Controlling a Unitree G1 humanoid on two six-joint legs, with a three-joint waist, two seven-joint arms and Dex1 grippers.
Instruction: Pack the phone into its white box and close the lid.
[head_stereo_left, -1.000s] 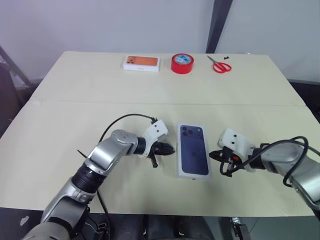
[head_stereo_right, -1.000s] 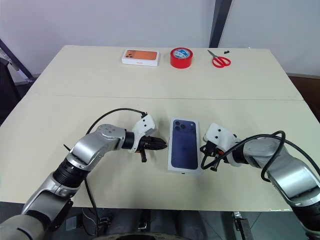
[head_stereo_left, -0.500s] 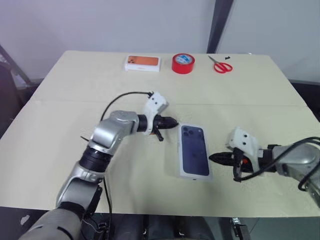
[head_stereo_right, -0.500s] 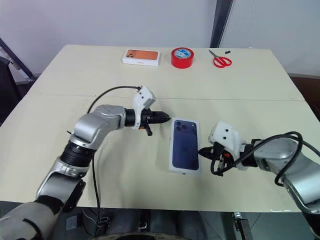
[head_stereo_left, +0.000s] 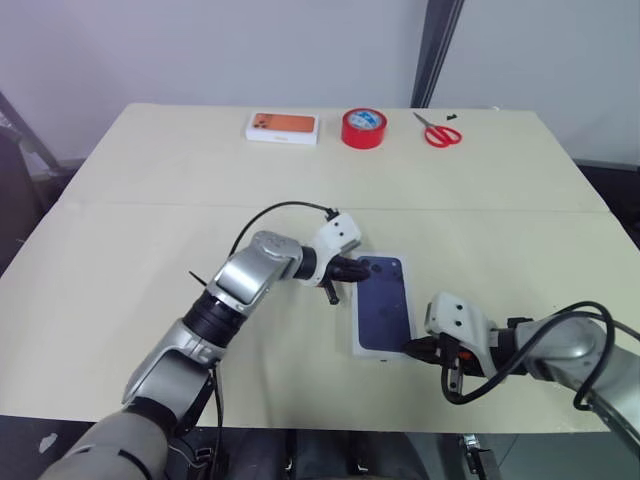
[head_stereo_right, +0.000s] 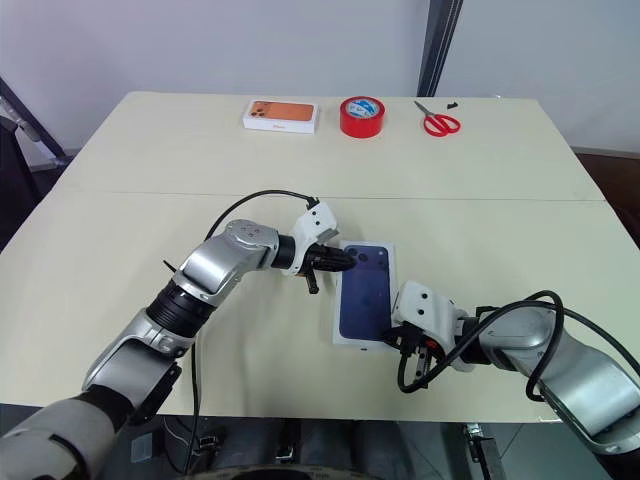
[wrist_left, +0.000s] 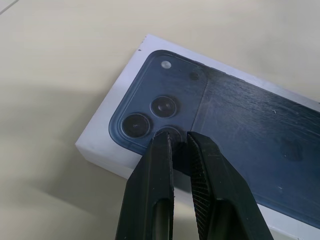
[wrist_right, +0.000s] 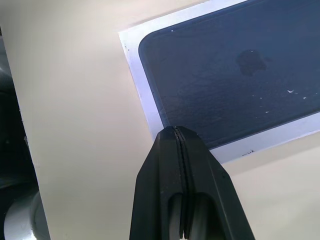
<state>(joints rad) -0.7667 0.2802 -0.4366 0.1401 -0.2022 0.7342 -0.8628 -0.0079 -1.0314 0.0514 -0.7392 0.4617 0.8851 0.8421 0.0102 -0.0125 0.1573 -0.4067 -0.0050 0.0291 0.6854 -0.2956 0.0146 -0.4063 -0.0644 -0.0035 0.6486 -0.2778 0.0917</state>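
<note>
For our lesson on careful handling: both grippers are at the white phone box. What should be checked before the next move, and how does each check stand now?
1. Printed phone lies inside the box outline: ok.
2. Left gripper holds nothing, tips a narrow gap apart at the phone's camera corner: ok.
3. Right gripper shut, at the box's near corner: ok.
4. Lid on the box: ok.
5. Tape and scissors lie far from the box: ok.

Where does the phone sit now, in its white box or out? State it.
Cannot tell: the white box is shut, and the phone seen on its lid is a printed picture.
</note>
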